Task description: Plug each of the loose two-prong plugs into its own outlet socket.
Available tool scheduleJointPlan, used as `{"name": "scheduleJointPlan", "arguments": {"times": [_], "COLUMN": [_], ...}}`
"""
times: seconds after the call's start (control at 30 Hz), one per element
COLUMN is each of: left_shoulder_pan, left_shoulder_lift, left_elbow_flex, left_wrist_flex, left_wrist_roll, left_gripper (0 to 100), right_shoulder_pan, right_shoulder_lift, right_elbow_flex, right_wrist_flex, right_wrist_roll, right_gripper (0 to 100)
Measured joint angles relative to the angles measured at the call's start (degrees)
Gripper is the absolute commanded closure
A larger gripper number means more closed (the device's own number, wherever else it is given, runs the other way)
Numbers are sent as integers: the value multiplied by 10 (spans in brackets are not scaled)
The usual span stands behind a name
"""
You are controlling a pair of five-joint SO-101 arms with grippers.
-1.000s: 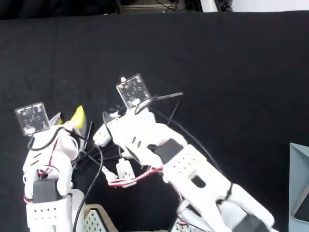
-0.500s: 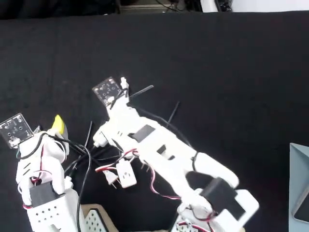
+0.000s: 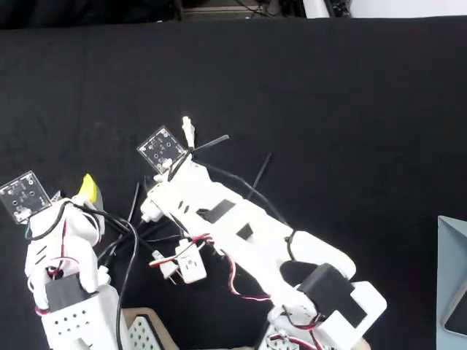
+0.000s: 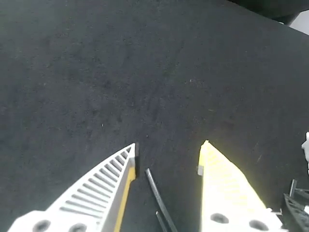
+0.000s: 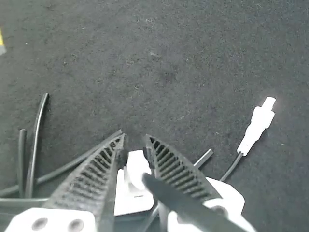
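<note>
Over the last second the right arm has swung toward the left edge of the bench (image 3: 350, 109) and stretched away from the near edge. In the last half second it barely moves. The right gripper (image 5: 134, 137) is narrow, closed about a white piece (image 5: 131, 176), just short of a white connector (image 5: 257, 123). The left arm has drawn toward the left edge. The left gripper (image 4: 169, 144) stands wide, holding nothing, above a black cord (image 4: 157, 193). The two-prong plug (image 3: 179, 268) lies near the near edge, unplugged, so insertion is judged not yet begun.
</note>
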Motion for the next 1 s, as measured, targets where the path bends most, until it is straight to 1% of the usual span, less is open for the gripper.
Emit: {"name": "scheduleJointPlan", "arguments": {"times": [0.9,1.0], "left_shoulder_pan": [0,0], "left_shoulder_lift": [0,0], "left_elbow_flex": [-1,-1], "left_wrist_flex": [0,0], "left_wrist_roll": [0,0], "left_gripper": [784,784], "right_shoulder_pan": [3,3], "right_shoulder_lift": [8,31], "right_elbow_flex": [17,15], "right_wrist_flex": [12,9], "right_wrist_roll": [4,5], "right_gripper": [987,987]}}
